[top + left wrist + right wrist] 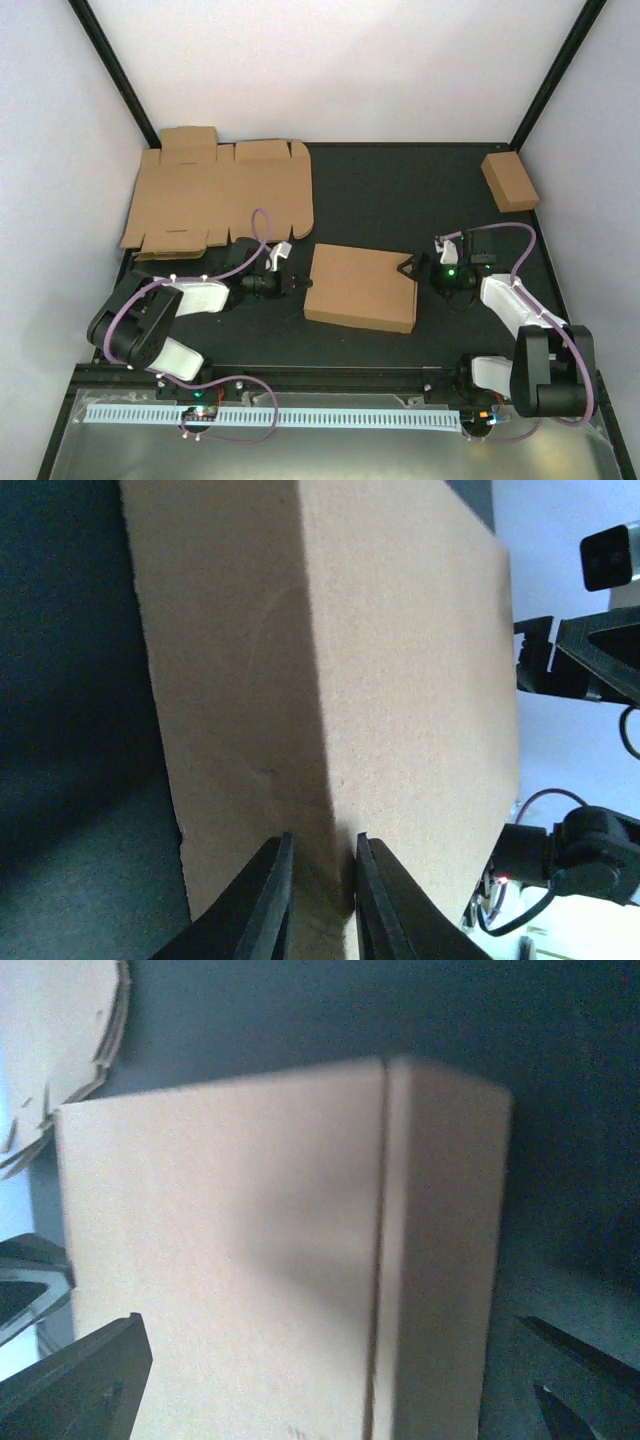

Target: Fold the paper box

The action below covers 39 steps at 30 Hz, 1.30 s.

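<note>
The box [360,290] lies closed and flat-topped on the dark tabletop [400,190], about midway between the two arms and slightly skewed to the table's edges. The left gripper [301,284] reaches in from the left to the box's left edge. In the left wrist view its fingers [268,905] stand narrow, with nothing pinched between them. The right gripper [410,268] sits at the box's far right corner with its jaws spread wide. In the right wrist view one finger [75,1380] shows at each side of the box, and neither clearly presses on it. A stack of flat cardboard [215,195] with flaps and tabs lies at the back left, well apart from the box. A small box [510,182] sits closed at the back right, near the wall.
</note>
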Motion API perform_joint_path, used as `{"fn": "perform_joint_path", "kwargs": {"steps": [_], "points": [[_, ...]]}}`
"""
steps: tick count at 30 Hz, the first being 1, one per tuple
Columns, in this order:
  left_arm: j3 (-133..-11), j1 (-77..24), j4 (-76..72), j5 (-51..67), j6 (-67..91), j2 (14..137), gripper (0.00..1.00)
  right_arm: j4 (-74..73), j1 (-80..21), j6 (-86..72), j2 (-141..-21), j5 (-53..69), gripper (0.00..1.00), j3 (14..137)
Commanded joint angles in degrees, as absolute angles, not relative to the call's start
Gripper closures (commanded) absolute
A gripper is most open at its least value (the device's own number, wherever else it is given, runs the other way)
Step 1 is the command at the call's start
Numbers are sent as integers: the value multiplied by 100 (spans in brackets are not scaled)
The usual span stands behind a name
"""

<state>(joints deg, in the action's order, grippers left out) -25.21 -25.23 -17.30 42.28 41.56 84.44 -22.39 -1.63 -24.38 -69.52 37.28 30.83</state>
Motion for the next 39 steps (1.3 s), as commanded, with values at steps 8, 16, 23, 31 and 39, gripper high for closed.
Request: {"fn": "perform_joint_path", "kwargs": {"steps": [8, 16, 23, 31, 39], "points": [[-1626, -1695, -2608, 4840, 4098, 8892, 84, -1453, 17, -2681, -6772, 4949, 0, 2725], [-1677, -1512, -2423, 4915, 3876, 8968, 85, -1385, 50, -2932, -6066, 5631, 0, 2117], [-1687, -1513, -2293, 4899, 3814, 8901, 86, -1162, 14, -3431, -5581, 6178, 2, 1689], [-1761, -1520, -2064, 4886, 3784, 8638, 81, -1494, -19, -3781, -5102, 6062, 35, 1910], [-2387, -1529, -400, 4706, 3664, 6622, 17, -1580, 50, -4572, -4668, 5220, 40, 2759]]}}
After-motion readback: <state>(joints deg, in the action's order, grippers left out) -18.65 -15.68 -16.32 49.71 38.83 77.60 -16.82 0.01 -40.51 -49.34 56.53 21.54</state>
